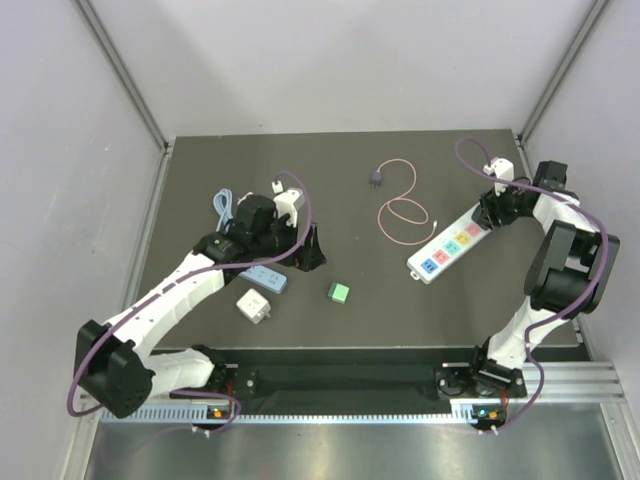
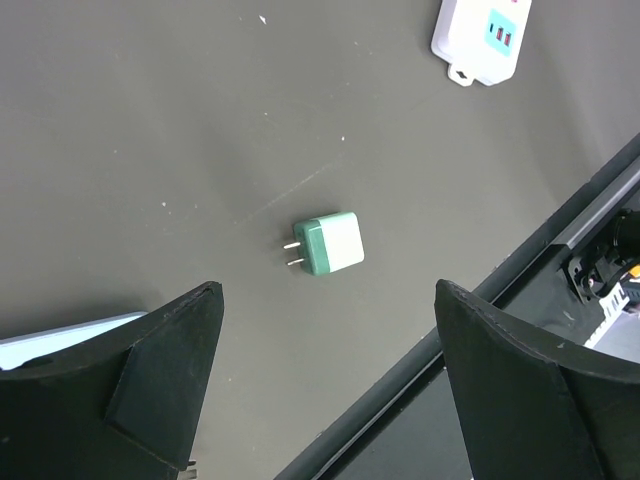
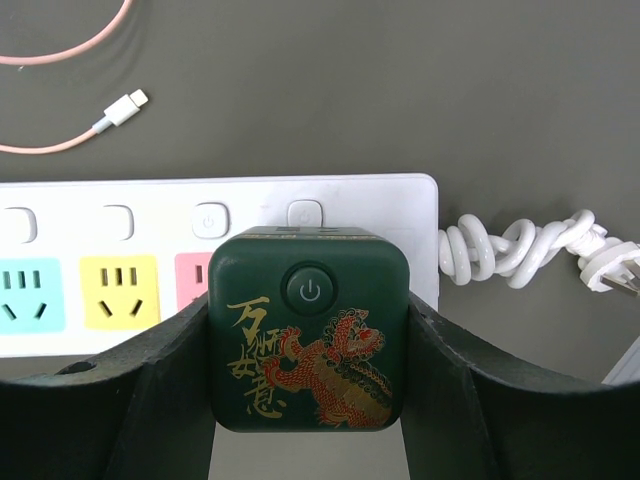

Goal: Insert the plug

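plug (image 1: 376, 179) lies well apart from jaws; right pair grips dark-green adapter (image 3: 308, 340).

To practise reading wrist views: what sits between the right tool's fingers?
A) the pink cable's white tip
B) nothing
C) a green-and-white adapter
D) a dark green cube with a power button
D: the right wrist view shows the dark green cube between the right tool's fingers, touching both.
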Robot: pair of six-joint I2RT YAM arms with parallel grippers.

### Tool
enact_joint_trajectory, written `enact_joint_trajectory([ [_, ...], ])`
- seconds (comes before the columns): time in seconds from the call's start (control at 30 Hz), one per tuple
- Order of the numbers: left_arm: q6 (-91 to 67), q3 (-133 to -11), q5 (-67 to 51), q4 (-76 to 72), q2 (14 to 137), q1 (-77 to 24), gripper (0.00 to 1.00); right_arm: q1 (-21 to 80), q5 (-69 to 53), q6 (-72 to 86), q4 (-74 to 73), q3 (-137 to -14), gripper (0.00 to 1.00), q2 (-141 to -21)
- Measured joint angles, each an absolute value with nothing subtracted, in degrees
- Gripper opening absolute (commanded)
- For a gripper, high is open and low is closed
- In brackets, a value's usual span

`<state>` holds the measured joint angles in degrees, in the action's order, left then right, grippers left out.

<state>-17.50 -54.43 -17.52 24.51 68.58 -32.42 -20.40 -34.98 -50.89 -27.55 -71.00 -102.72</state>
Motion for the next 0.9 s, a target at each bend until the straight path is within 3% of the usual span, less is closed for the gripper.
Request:
enact_joint_trajectory([
  [0.63,-15.5,-55.4,-12.6,26.5,67.2,-35.9,0.92,-19.1,-34.2,-49.4,-21.7,-67.9,0.0,-102.4],
  [0.7,-15.3,-55.4,-12.4,26.6,67.0,-36.2,0.92,-18.9,-33.7,-49.0,-21.5,-67.7,0.07,-102.1],
  [0.77,-15.1,-55.4,-12.3,26.7,66.8,-36.6,0.92,-18.9,-32.6,-48.4,-21.5,-67.5,0.24,-101.6],
  [0.83,-15.0,-55.4,-12.3,26.7,66.7,-36.7,0.92,-18.8,-31.6,-48.2,-22.0,-67.5,0.29,-101.3],
  [0.9,-15.0,-55.4,-12.3,26.7,66.5,-36.8,0.92,-18.7,-31.1,-48.2,-22.9,-68.0,0.42,-101.3],
])
